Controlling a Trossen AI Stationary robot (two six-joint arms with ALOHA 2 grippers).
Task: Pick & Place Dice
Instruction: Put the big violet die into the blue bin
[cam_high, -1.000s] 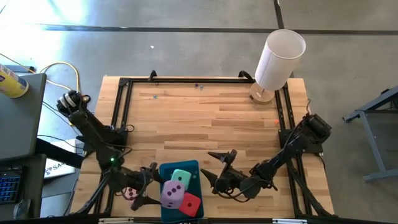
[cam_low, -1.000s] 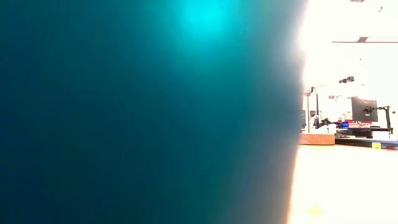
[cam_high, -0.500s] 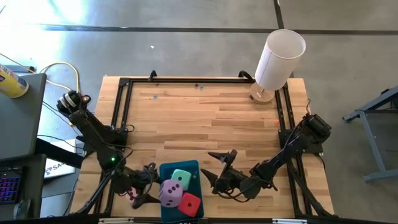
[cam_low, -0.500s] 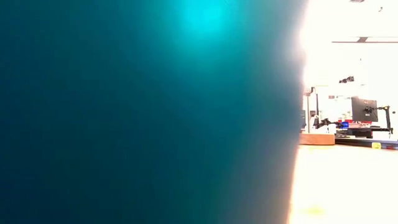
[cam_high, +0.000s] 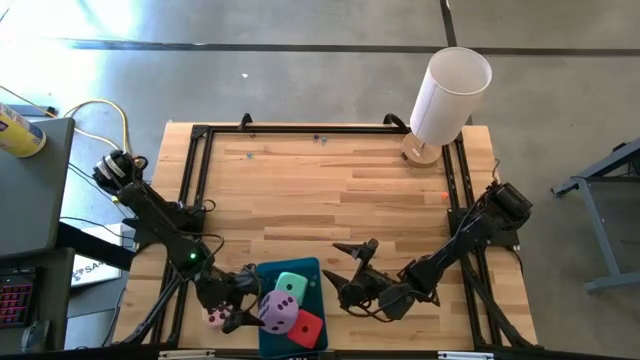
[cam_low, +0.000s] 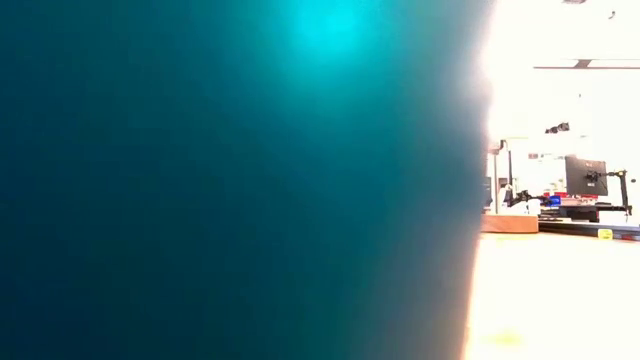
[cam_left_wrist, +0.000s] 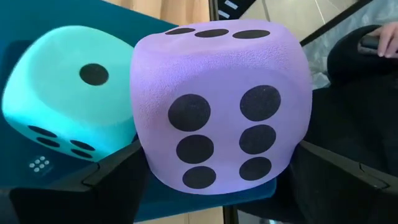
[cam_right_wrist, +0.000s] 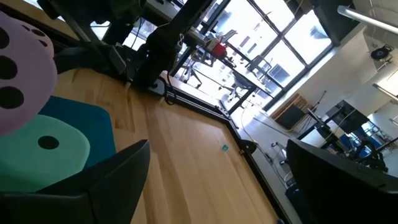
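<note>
A lilac purple die (cam_high: 276, 311), a large soft cube with rounded corners and a fine foam-like grain, sits between the two dark fingers of the left gripper (cam_high: 240, 309) at the near edge of the wooden table (cam_high: 320, 190). In the left wrist view the die (cam_left_wrist: 217, 106) fills the gap between the spread fingers, one finger (cam_left_wrist: 115, 171) low on each side; whether they press its sides cannot be told. Its six-pip face is towards the camera and three black pips show on top.

It is up above a flat teal rectangular tray (cam_high: 268, 274), over a mint green die (cam_high: 291, 286) and a red die (cam_high: 306, 327). A pale pink die (cam_high: 216, 318) lies off the tray, by the left gripper.

The right gripper (cam_high: 349, 270) hovers just beside the tray, fingers wide apart and holding nothing.

A white cylinder (cam_high: 450, 92) stands on a round wooden base at the table's far right corner.
</note>
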